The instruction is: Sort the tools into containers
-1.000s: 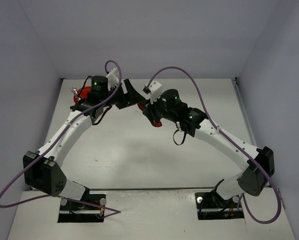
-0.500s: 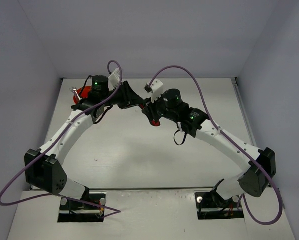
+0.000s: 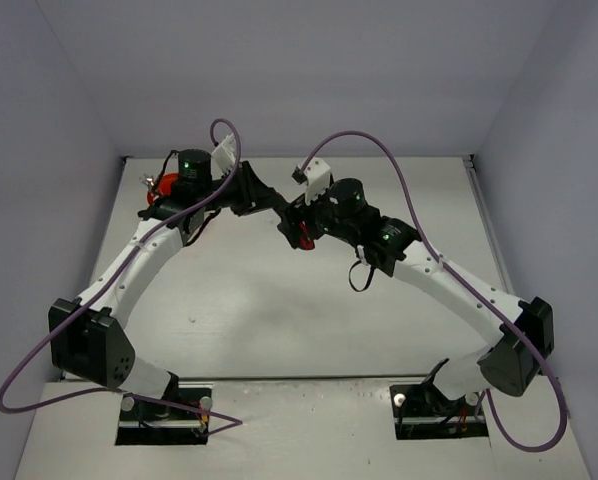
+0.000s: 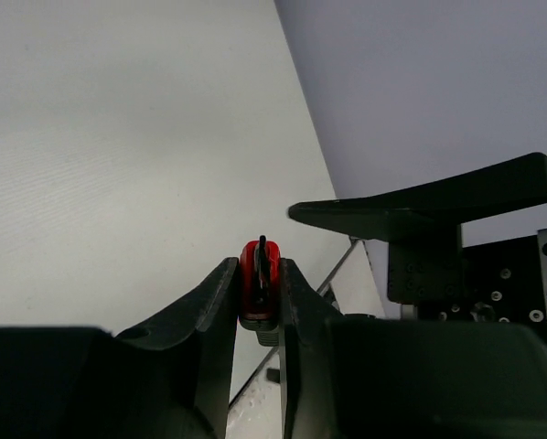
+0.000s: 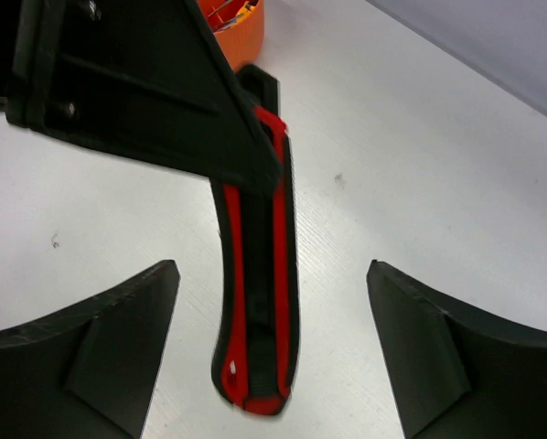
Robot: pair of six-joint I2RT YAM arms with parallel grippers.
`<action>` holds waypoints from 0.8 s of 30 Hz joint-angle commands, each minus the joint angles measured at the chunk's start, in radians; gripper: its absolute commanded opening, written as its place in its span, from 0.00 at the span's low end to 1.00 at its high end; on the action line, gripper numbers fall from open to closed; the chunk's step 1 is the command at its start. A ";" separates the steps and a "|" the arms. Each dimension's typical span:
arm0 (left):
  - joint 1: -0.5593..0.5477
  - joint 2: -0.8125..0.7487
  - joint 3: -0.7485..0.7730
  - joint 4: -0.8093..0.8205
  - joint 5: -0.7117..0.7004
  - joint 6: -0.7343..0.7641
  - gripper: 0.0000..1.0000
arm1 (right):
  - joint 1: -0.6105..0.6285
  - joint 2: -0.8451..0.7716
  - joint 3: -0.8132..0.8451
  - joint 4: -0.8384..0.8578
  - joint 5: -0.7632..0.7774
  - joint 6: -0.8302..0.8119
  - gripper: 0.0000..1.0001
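Observation:
The red-black handled tool (image 5: 255,302) hangs above the table, pinched at one end by my left gripper (image 4: 258,265), which is shut on it. In the top view the tool (image 3: 305,234) shows as a small red patch between the two wrists. My right gripper (image 5: 272,271) is open, its fingers standing wide on either side of the handle without touching it. The round orange-red container (image 3: 162,188) sits at the far left behind the left wrist, and its rim (image 5: 235,20) shows at the top of the right wrist view.
A thin silver tool (image 3: 149,184) sticks out of the container's left side. Both arms meet near the middle back of the table (image 3: 299,300), close to the back wall. Purple cables loop above both wrists.
The left gripper has closed on the tool's end. The right gripper, which was holding the handle, has opened wide and let go of it.

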 commanded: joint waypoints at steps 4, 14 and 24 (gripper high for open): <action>0.211 -0.010 0.214 -0.141 -0.068 0.255 0.00 | -0.019 -0.147 -0.049 0.077 0.105 0.035 0.97; 0.272 0.137 0.468 -0.290 -0.569 0.626 0.00 | -0.054 -0.294 -0.182 0.031 0.194 0.077 1.00; 0.333 0.285 0.536 -0.169 -0.760 0.744 0.00 | -0.090 -0.394 -0.246 -0.006 0.218 0.100 1.00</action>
